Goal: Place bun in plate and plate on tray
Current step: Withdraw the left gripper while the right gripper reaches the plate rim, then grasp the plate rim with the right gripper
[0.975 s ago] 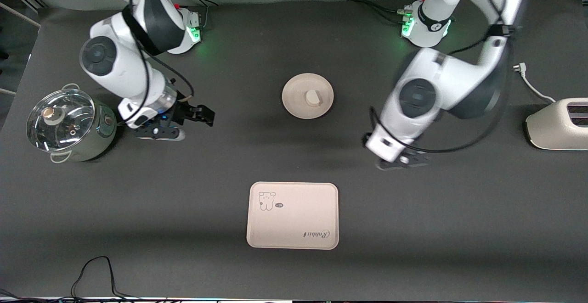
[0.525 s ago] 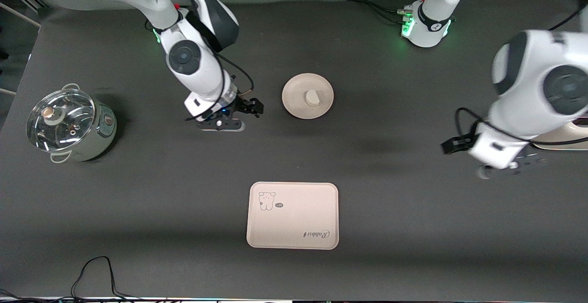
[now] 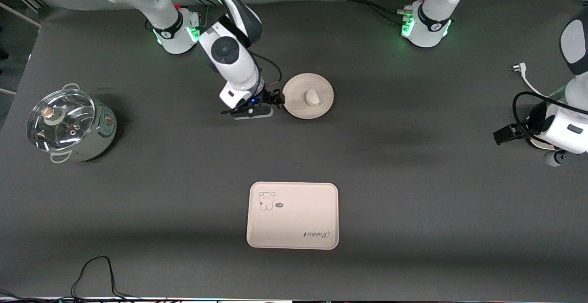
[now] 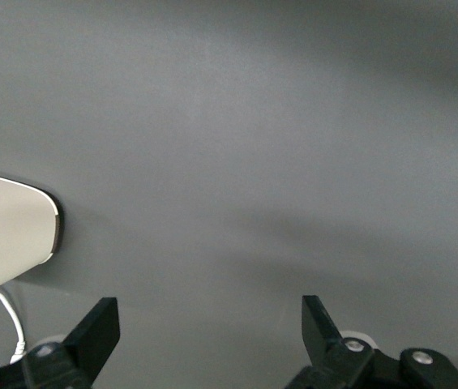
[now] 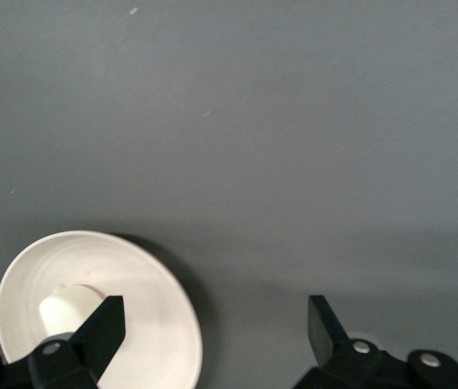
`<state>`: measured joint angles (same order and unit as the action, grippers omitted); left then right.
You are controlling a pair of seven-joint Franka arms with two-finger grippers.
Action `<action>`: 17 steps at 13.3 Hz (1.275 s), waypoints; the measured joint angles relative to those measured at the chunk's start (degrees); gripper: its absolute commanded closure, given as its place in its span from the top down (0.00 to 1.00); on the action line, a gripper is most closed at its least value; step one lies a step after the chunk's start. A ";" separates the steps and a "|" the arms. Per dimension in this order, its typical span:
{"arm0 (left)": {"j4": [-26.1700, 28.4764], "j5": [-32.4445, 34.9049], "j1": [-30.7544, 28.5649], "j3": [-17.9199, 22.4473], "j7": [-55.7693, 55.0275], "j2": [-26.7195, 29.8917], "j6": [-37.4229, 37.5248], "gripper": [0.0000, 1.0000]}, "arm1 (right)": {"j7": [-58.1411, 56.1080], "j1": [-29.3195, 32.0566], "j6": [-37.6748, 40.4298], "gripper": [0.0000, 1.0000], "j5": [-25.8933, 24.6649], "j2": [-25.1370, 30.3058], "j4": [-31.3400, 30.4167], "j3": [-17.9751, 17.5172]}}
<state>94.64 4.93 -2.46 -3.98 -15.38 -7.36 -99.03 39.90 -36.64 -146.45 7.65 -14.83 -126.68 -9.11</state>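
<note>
Fingers (image 5: pixel 103 328) of the right gripper (image 3: pixel 275 101) spread wide and gripping nothing, poised right at the rim of the plate (image 3: pixel 296 105) on its right-arm side, 1 finger over the dish and the other over bare table. That round, shallow cream plate carries the small smooth off-white bun (image 3: pixel 312 96), while the rectangular, round-cornered tray (image 3: pixel 294 229) with its animal print lies well apart, nearer the front camera. Over at the left arm's end, the left gripper (image 4: pixel 212 340) hangs with jaws wide apart and bare, beside a glossy white toaster (image 4: pixel 6 235).

Dark grey table (image 3: pixel 413 211), pale wall strip along the top, cable (image 3: pixel 94 273) at table's near edge
</note>
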 measured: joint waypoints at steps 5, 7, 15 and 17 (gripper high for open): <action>-0.04 -0.08 -0.38 -0.05 3.05 0.73 2.79 1.00 | 5.36 -5.76 -10.53 0.97 0.00 -5.84 -3.61 -0.03; -0.07 -0.15 -0.91 -0.04 5.02 0.95 3.72 1.00 | 5.45 -6.56 -14.17 0.79 0.00 -6.85 -5.59 -0.03; -1.01 -0.21 -1.21 0.12 8.44 1.10 7.18 1.00 | 7.11 -6.96 -15.35 0.54 0.00 -8.22 -6.06 0.09; -1.45 -0.22 -1.10 0.09 8.78 1.14 7.20 1.00 | 8.26 -6.94 -15.62 0.16 0.00 -8.60 -6.05 0.32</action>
<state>93.19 4.71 -3.56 -3.89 -6.59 -6.22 -91.83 48.16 -43.58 -162.08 7.65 -23.42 -132.73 -8.79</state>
